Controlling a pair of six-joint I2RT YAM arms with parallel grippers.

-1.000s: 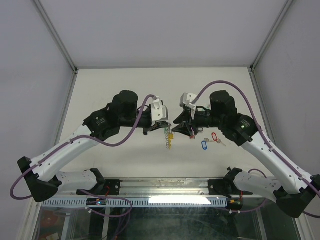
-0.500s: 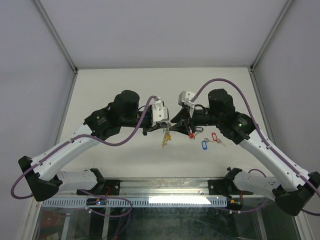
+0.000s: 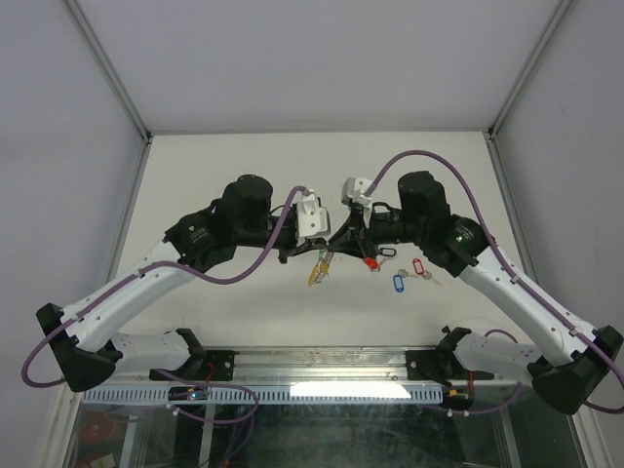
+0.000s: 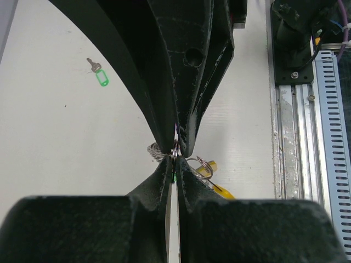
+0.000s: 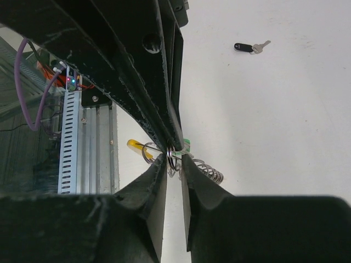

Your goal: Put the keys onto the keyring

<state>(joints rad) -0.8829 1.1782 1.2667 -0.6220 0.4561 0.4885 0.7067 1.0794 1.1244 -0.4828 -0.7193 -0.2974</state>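
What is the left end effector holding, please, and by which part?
The keyring, pinched by its wire loop in the left end effector; coil and yellow segment outside.

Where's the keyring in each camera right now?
Top external: keyring at centre, dangling, left of the blue-tagged key.
Left wrist: keyring low centre, yellow segment toward the right.
Right wrist: keyring low centre, yellow segment toward the left.
Shared landmark: the metal rail along the near edge.
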